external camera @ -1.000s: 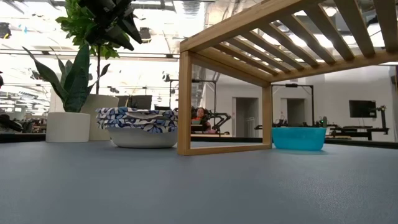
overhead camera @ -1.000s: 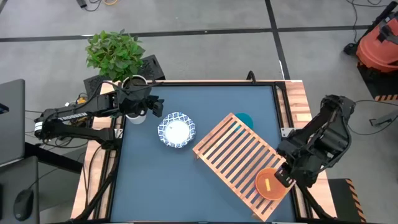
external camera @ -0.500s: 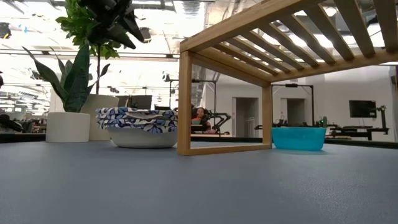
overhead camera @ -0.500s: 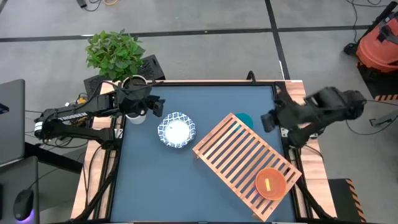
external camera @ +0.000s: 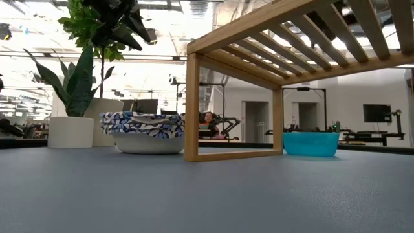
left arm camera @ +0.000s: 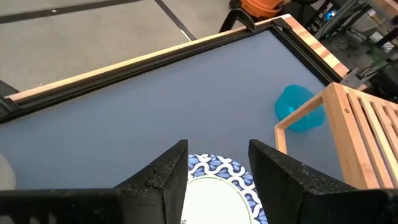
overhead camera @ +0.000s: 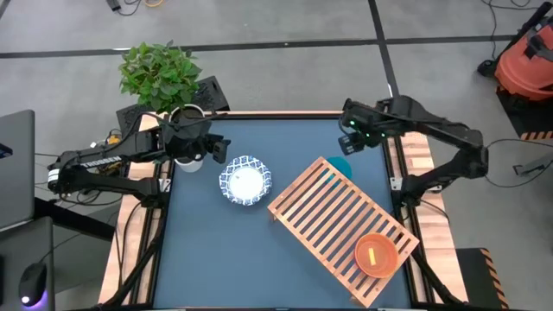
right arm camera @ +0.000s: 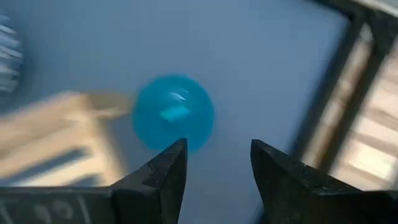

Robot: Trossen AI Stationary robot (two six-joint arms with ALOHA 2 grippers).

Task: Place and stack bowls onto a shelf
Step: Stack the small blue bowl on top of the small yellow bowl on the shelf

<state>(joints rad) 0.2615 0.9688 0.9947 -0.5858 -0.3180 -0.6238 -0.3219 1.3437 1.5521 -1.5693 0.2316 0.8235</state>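
Note:
An orange-red bowl (overhead camera: 377,255) sits on the slats at the near right end of the shelf (overhead camera: 333,220). A teal bowl (overhead camera: 340,164) stands on the table at the shelf's far corner. It also shows as the teal bowl (right arm camera: 174,113) in the right wrist view. My right gripper (overhead camera: 349,131) hangs open above the table just beyond it, its fingers (right arm camera: 163,177) on nothing. A white bowl with a blue patterned rim (overhead camera: 244,181) rests on the table left of the shelf. My left gripper (left arm camera: 217,155) stands open over that bowl's far left rim (left arm camera: 214,171).
A pale plant pot (overhead camera: 187,147) with a green plant (overhead camera: 161,73) stands at the far left corner, close behind my left gripper. Wooden rails (overhead camera: 413,142) border the dark blue tabletop (overhead camera: 216,250), which lies bare in front of the patterned bowl.
My right gripper has come away from the orange-red bowl at the shelf's near right end. It has swung toward the table's far edge, and now hangs near the teal bowl. The orange-red bowl stays on the slats.

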